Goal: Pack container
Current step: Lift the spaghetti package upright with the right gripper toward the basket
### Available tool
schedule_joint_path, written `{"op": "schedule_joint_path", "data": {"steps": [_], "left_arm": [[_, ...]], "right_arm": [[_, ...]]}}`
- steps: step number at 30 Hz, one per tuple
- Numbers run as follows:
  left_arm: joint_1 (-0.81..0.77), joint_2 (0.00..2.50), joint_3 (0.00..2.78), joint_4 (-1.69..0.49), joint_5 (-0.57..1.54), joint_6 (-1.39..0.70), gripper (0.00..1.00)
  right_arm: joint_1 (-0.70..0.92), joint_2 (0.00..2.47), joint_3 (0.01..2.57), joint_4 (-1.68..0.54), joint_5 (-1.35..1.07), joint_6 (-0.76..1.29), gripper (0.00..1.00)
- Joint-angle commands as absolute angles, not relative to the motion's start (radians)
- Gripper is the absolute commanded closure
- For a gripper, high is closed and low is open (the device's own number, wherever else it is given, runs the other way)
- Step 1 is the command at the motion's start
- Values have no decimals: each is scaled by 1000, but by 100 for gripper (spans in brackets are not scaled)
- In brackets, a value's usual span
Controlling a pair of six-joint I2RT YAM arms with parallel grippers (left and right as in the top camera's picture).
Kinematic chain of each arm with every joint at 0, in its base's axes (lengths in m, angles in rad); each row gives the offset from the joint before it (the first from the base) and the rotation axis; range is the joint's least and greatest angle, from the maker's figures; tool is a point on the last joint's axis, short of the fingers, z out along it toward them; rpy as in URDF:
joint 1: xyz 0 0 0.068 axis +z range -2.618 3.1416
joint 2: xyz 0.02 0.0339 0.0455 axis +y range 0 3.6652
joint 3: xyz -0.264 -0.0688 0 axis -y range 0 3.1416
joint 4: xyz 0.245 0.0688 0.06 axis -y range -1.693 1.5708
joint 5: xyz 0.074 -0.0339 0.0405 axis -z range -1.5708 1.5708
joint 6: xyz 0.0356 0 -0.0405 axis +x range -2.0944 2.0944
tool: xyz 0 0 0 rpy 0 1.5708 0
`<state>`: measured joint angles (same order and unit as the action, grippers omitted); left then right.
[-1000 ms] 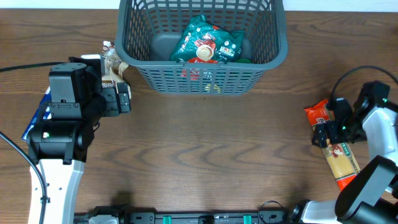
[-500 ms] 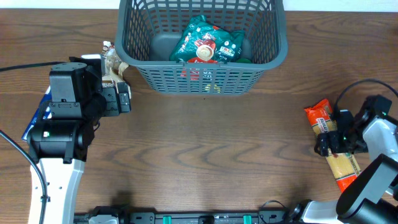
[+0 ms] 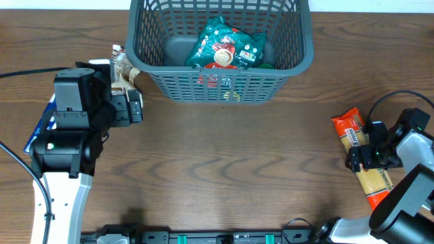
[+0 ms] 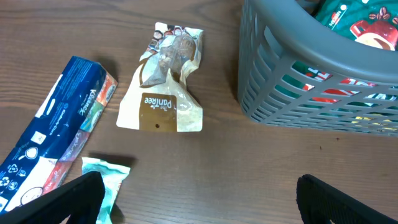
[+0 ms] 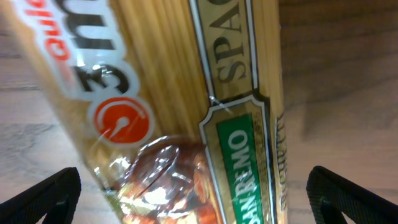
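The dark grey slotted container (image 3: pixel 298 57) stands at the back middle of the table and holds green and red food packets (image 3: pixel 224 44); its corner shows in the left wrist view (image 4: pixel 292 81). A spaghetti packet (image 3: pixel 366 166) lies at the right and fills the right wrist view (image 5: pixel 205 106). My right gripper (image 3: pixel 366 154) is open, low over the packet, a finger on each side of it (image 5: pixel 193 199). My left gripper (image 3: pixel 132 108) is open and empty above the table, left of the container; its fingertips frame bare wood (image 4: pixel 199 199).
By the left arm lie a beige snack bag (image 4: pixel 165 93), a blue carton (image 4: pixel 56 143) and a small mint-green packet (image 4: pixel 106 183). The beige bag also shows in the overhead view (image 3: pixel 122 68). Cables trail from both arms.
My right gripper has moved down and toward the front along the spaghetti packet, and is still moving. The left arm has not moved.
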<state>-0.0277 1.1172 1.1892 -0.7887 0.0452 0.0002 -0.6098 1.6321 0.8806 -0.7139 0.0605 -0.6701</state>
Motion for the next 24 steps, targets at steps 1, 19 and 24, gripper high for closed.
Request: {"op": "schedule_joint_path", "data": {"steps": [1, 19, 24], "left_arm": [[-23, 1123, 1206, -791, 33, 7, 1], [-23, 1123, 1206, -792, 33, 7, 1], [-23, 1123, 1206, -792, 33, 7, 1]], "right_arm": [[-621, 1662, 872, -704, 43, -690, 1], [-621, 1701, 872, -644, -59, -572, 67], [-621, 1701, 872, -635, -67, -484, 92]]}}
